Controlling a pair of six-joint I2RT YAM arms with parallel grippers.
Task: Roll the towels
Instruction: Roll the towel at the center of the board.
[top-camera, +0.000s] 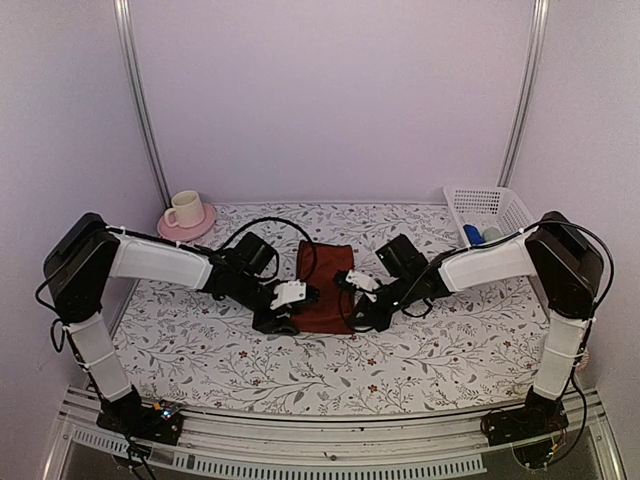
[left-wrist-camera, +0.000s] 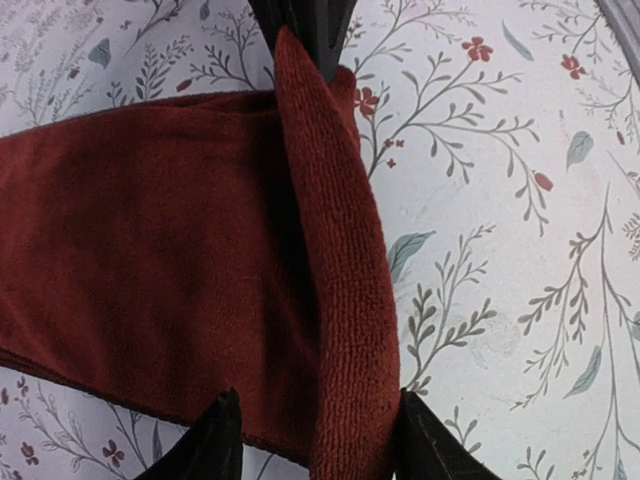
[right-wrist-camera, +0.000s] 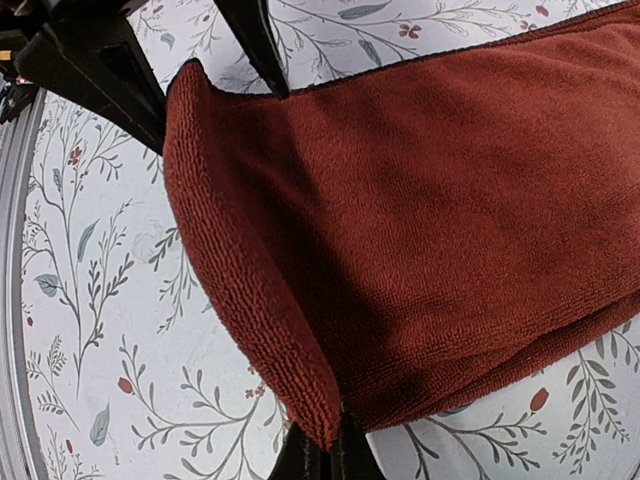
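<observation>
The maroon towel (top-camera: 325, 285) lies at the middle of the bench (top-camera: 450, 340), on the floral covering (top-camera: 200, 345), with its long side running from the upper to the lower part of the top view. The two claws meet over its lower end.

The left claw (top-camera: 300, 297) comes in from the left of that frame. In its own wrist view, a raised ridge of the towel's edge runs from the top to the bottom of the picture. The claw's fingers (left-wrist-camera: 222, 445) stand about half open astride the ridge. One finger touches the fold and the other rests a little apart from it, over the flat cloth, so nothing is pinched yet.

The right claw (top-camera: 348, 285) reaches in from the right. Its wrist view shows the jaws closed tight on the end of that same lifted fold, at the bottom centre of the picture, with the cloth draped away toward the upper right.

A cream cup (top-camera: 184, 208) on a pink saucer (top-camera: 203, 226) stands at the upper left of the bench. A white basket (top-camera: 487, 203) stands at the upper right, holding something blue that is too small to make out.
</observation>
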